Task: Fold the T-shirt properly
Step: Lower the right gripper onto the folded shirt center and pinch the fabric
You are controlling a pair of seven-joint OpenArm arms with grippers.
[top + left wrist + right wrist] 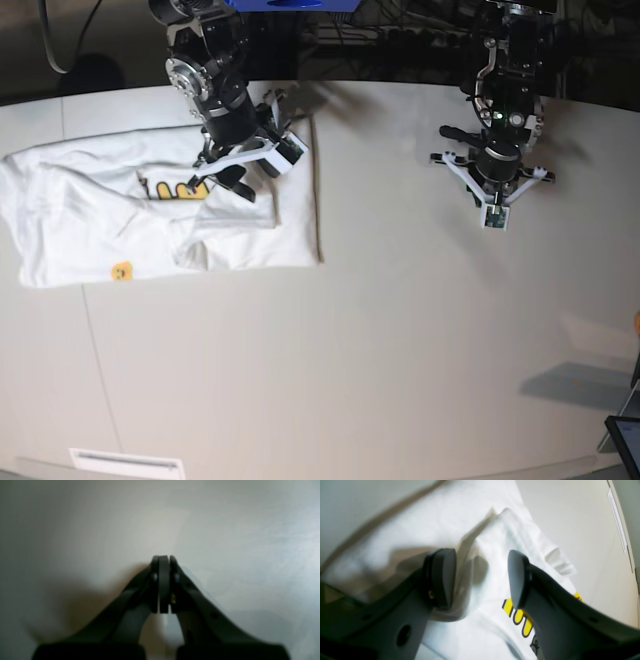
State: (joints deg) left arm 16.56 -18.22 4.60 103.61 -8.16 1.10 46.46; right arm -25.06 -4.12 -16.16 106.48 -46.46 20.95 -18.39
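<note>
- Desk point(400, 350), pale and smooth, fills most of the base view, with a thin seam point(101, 365) running down its lower left and soft shadows at right.
- A white strip point(125, 463) sits at the bottom left; a dark device with a screen point(628, 440) is cut off at lower right, an orange thing point(637, 324) above it.
- At the top edge, something blue point(295, 4) is cropped too tightly for me to name; a dark cable point(47, 40) loops at upper left.
- The T-shirt point(90, 235) lies rumpled across the upper left, partly hidden by my right arm.
- My right hand point(482, 555) stands open over its folds, gripping nothing.
- My left hand point(161, 558) is closed on nothing; its wrist view is blurred.
</note>
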